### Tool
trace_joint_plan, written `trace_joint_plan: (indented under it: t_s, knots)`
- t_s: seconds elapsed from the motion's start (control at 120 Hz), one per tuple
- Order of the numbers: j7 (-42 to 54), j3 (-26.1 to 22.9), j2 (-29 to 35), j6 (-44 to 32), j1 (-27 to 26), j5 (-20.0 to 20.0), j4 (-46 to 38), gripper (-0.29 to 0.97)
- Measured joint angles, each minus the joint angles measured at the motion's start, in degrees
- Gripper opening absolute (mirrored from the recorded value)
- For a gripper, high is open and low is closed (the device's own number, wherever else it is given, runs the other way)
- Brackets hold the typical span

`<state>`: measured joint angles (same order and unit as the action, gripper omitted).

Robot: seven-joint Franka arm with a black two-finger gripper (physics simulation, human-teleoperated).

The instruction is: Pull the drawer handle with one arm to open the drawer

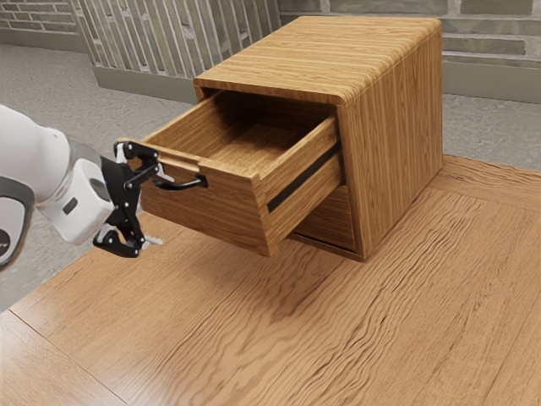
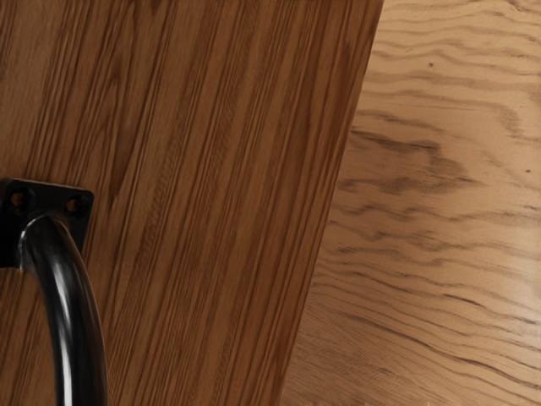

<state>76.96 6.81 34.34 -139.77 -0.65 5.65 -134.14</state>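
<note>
1. Found the black curved metal drawer handle (image 1: 182,183) fixed to the front of the light wooden drawer (image 1: 211,207) and projecting toward the exterior view's left. Saw it close under the hand in the wrist view (image 2: 66,313), its square plate screwed to the grained drawer front (image 2: 211,169).
2. Saw that drawer standing well out of the boxy wooden cabinet (image 1: 389,127), with a black runner along its side.
3. Found the black two-finger end effector (image 1: 142,203) at the handle's outer end, fingers spread wide one above the other, so open. Could not tell whether the upper finger touched the handle.
4. Traced the white arm (image 1: 34,165) in from the exterior view's left.
5. Noted the cabinet resting on the wood-grain worktop (image 1: 338,338), with grey floor (image 1: 51,85) beyond.
</note>
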Motion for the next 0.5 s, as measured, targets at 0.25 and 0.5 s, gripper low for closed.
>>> trace_joint_plan:
  t_s: [0.25,0.5]
  knots:
    - [-0.36,-0.25,3.0,0.31,0.38,-0.1,-2.67,0.68]
    - [-1.79,-6.94,12.88,1.99,2.61,-3.91,3.14,0.68]
